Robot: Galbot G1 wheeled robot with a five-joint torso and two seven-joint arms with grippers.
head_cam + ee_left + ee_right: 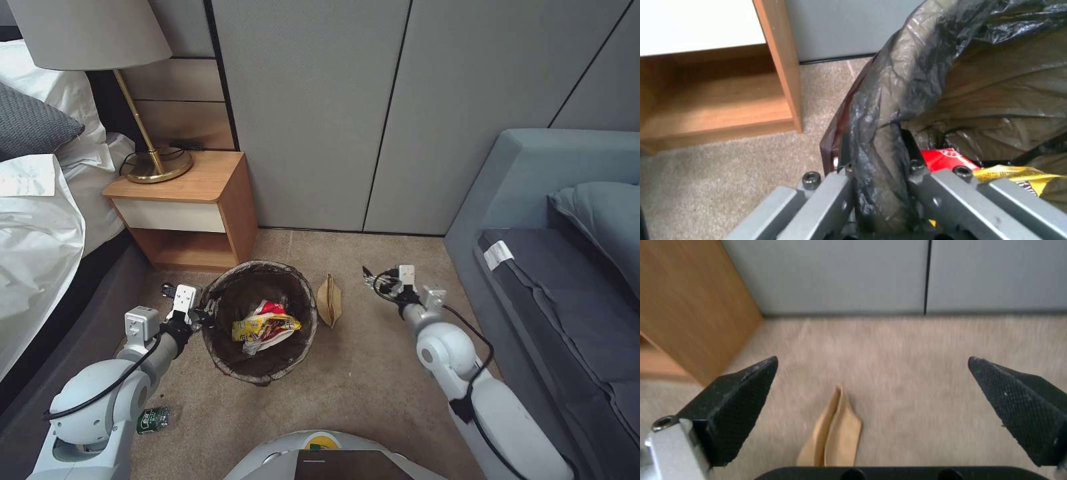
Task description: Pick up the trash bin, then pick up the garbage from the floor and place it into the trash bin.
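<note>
the left gripper (203,312) is clamping the trash bin (230,365) rim, apparently off the floor (373,373), while the right gripper (873,386) is in motion, wide open, to the right of the brown paper bag (833,436).

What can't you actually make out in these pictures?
- Trash bin: head view, the dark bag covers its sides.
- Litter under the yellow packet: head view, buried.
- Bottle: head view, left arm partly covers it; label too small.
- Brown paper bag: right wrist view, its near end is behind the camera mount.
</note>
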